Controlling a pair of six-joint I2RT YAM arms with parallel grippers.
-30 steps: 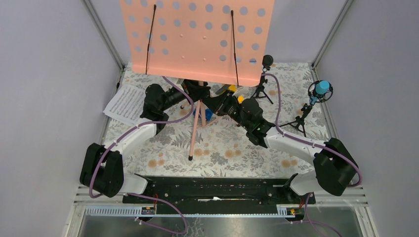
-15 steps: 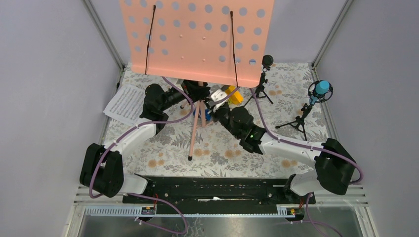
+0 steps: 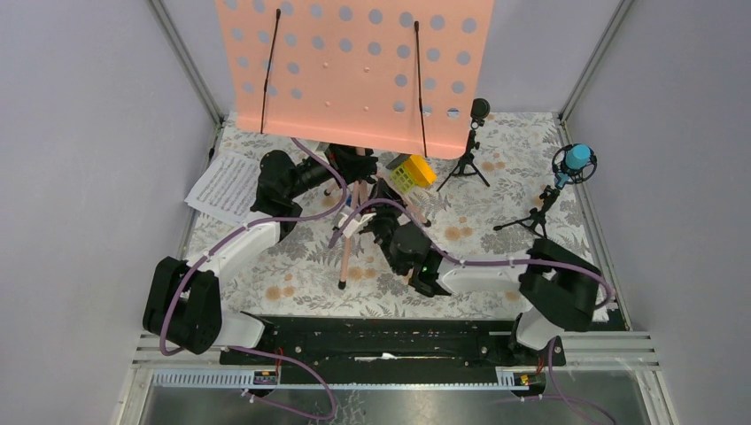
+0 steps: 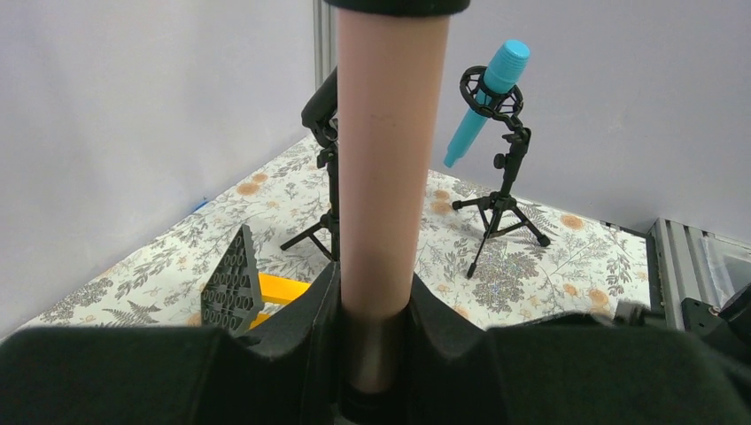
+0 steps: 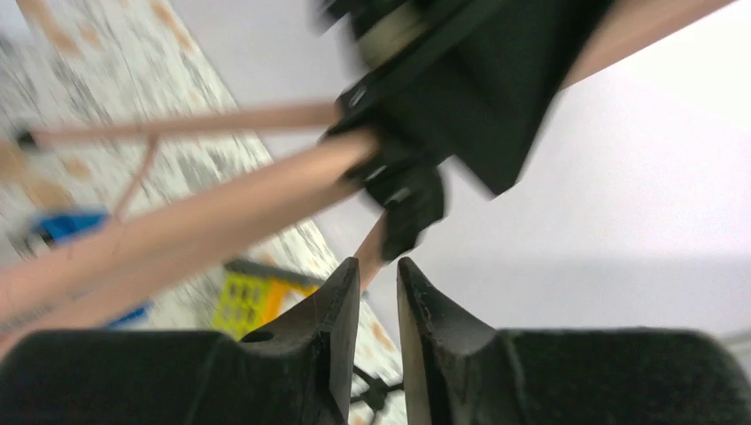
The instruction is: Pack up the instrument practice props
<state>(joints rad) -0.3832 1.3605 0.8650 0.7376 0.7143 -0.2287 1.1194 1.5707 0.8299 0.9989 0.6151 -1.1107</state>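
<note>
A robot lab test booth: plain grey walls (image 3: 89, 177), aluminium frame posts (image 3: 186, 62), floral-cloth table (image 3: 518, 146).

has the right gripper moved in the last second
Yes. The right gripper has turned, with its fingers staying almost in place, and still sits beside the stand leg.

Top view: high, behind arm bases (image 3: 381, 341), looking down over whole counter (image 3: 505, 190). Left wrist: tight on stand pole (image 4: 381, 159), facing far corner, blue mic (image 4: 485, 104) and black mic (image 4: 321, 106) beyond. Right wrist: very close, tilted, blurred, beneath stand legs (image 5: 195, 119). All three share stand.
</note>
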